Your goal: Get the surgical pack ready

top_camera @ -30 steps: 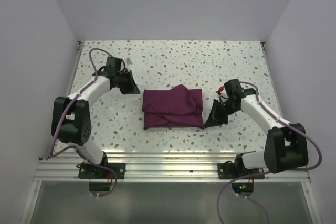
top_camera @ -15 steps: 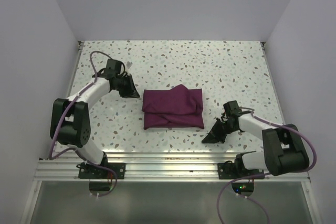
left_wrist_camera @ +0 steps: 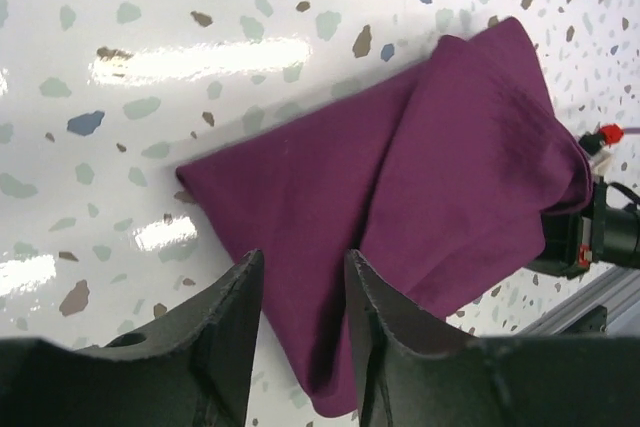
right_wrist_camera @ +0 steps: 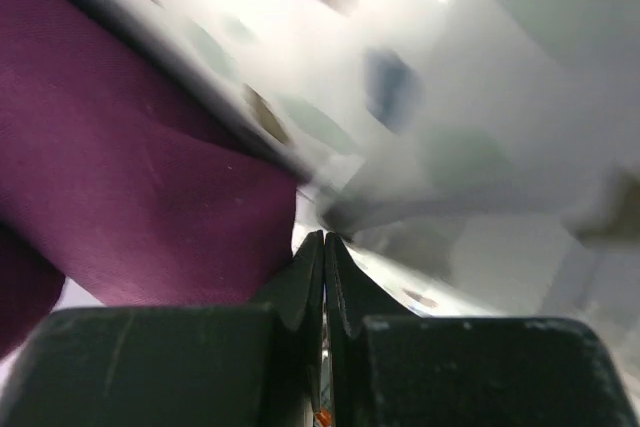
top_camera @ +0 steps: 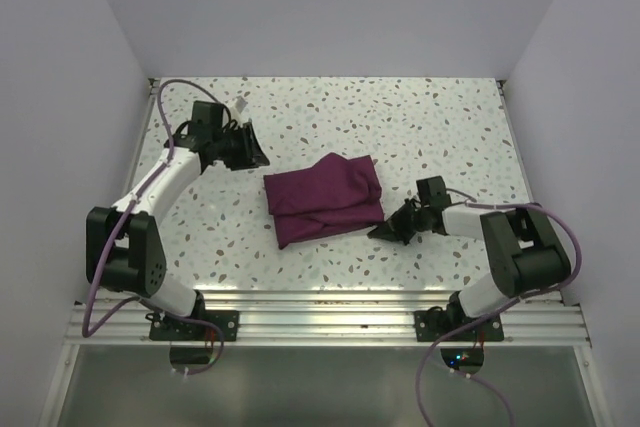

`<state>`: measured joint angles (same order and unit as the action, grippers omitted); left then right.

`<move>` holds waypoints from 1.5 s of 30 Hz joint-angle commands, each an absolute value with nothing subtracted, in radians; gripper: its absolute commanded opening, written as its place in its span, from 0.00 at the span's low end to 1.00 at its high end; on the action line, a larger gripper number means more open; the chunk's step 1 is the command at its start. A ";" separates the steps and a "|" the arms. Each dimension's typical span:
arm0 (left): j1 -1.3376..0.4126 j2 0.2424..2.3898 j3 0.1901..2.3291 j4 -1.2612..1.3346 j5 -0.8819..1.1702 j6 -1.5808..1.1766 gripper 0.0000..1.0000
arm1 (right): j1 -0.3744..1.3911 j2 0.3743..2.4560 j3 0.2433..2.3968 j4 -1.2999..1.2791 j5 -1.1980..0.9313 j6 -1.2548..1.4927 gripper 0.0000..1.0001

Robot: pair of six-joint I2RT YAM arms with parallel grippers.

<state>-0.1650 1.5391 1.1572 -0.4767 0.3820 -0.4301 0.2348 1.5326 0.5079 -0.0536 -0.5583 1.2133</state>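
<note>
drape [top_camera: 325,199] skewed since earlier; right claw [right_wrist_camera: 322,247] together at its blurred edge; left claw [left_wrist_camera: 303,272] apart, clear of drape.

a robotics lab test cell, going by the build: a glossy speckled terrazzo-pattern tabletop [top_camera: 400,127] boxed in on three sides by bare pale walls [top_camera: 330,7], like a purpose-made enclosure. a slotted aluminium rail [top_camera: 320,312] runs along the near edge, and the left arm [top_camera: 165,177] and right arm [top_camera: 525,252], both white and black, are bolted to it on plates. purple cables [top_camera: 577,250] loop openly from the arms down past the rail. bright strip-shaped glare [left_wrist_camera: 200,57] from overhead lighting shows on the tabletop in the left wrist view
</note>
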 commanded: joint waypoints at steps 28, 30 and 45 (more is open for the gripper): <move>-0.284 2.097 1.577 -0.144 0.747 -0.374 0.72 | 0.112 1.690 0.930 -0.562 -0.637 0.680 0.45; -0.287 2.109 1.588 -0.170 0.747 -0.370 0.72 | 0.103 1.690 0.928 -0.552 -0.638 0.687 0.45; -0.328 2.117 1.606 -0.224 0.739 -0.308 0.53 | 0.038 1.710 0.950 -0.554 -0.672 0.644 0.45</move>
<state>-0.3164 2.1376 1.5761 -0.2234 0.7189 -0.3458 0.0521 1.7229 0.9344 -0.5529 -0.6331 0.6716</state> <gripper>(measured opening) 0.564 0.452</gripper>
